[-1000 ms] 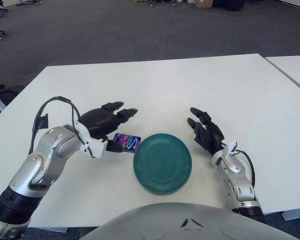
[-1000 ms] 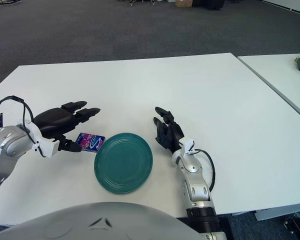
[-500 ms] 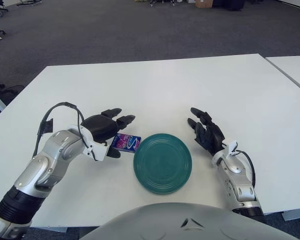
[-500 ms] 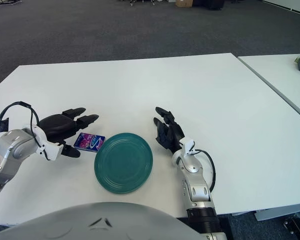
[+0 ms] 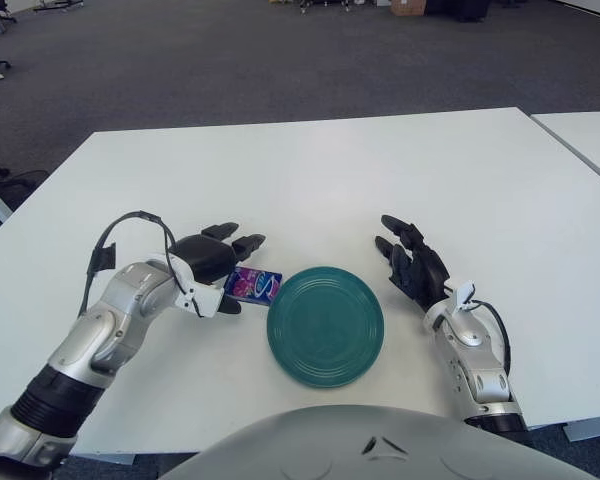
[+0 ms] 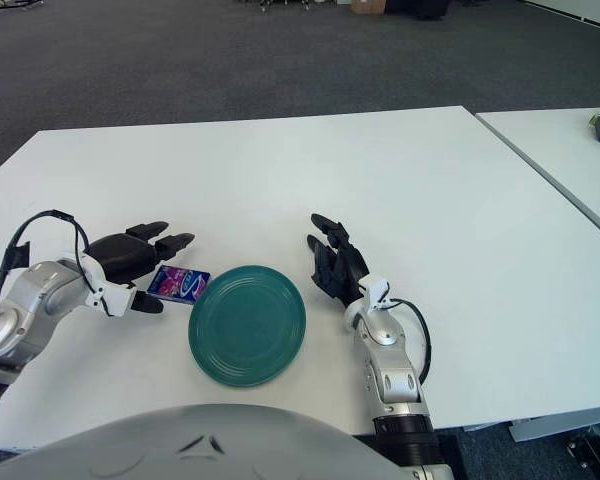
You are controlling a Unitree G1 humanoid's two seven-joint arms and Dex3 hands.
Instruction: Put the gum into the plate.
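Right, gum [image 5: 254, 286] lies flat on the counter [image 5: 310, 180], just left of the plate [image 5: 325, 325]. Your left hand [image 5: 208, 262] hovers beside it, fingers spread, grasping nothing. Probably a light, stiff, slick pack: pinch its long edges. Right hand [image 5: 412, 268] parked, fingers relaxed.

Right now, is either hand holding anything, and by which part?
Nothing is held. The left hand is open beside the gum, which lies on the table; the right hand rests open.

You get bright, even overhead light; the white table [image 5: 310, 170] shows soft shadows beneath the hands and around the plate.
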